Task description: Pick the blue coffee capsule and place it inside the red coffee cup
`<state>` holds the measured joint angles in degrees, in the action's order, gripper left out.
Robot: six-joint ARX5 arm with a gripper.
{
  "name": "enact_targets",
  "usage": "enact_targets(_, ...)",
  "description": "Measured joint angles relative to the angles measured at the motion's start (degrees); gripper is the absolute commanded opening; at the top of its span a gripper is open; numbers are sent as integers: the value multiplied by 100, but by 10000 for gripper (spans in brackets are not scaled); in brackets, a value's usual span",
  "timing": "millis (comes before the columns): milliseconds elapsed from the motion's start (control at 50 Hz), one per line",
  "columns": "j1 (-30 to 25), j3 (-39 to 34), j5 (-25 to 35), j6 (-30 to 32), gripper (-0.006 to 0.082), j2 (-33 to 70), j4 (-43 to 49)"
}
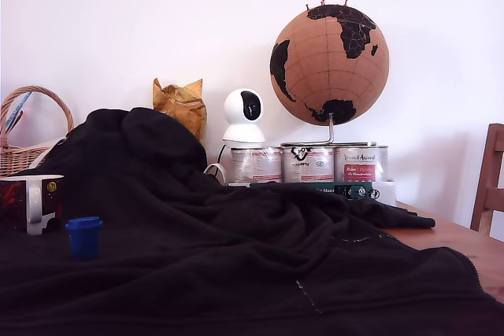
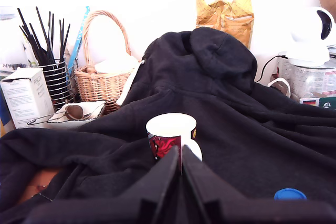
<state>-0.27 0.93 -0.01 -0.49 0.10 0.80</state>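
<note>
The blue coffee capsule [image 1: 84, 235] stands upright on the black cloth, just to the exterior view's right of the red coffee cup [image 1: 31, 202]. The cup is upright with its white handle toward the capsule. In the wrist view the cup [image 2: 170, 135] sits straight ahead of my gripper [image 2: 181, 155], a short way beyond the fingertips, and only the capsule's blue rim [image 2: 290, 194] shows, off to one side. My gripper's dark fingers are pressed together with nothing between them. The arm does not show in the exterior view.
A black hooded garment [image 1: 236, 257] covers the table in humps. Behind it stand a cork globe [image 1: 329, 64], three silver tins [image 1: 309, 164], a white camera [image 1: 243, 118], a gold bag [image 1: 180, 104] and a wicker basket [image 2: 105, 77]. A wire utensil holder [image 2: 55, 80] and a box [image 2: 23, 95] are nearby; a wooden chair [image 1: 490, 182] is at the exterior view's right.
</note>
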Motion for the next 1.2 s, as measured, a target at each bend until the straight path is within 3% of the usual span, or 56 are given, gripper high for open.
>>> enact_targets(220,-85,149,402,-79,-23,-28,1130)
enact_targets(380,-85,149,431,-122,-23,-28,1110)
enact_targets(460,-85,149,566,-483,-23,-28,1069)
enact_targets(640,-85,149,1073,-1453,-23,-28,271)
enact_targets(860,-122,149,1823,-2109,-23,17,-719)
enact_targets(980,-304,149,1869,-2120,-23,527,-752)
enact_targets(1200,-715,149,1853,-1493,-23,2044,-1554)
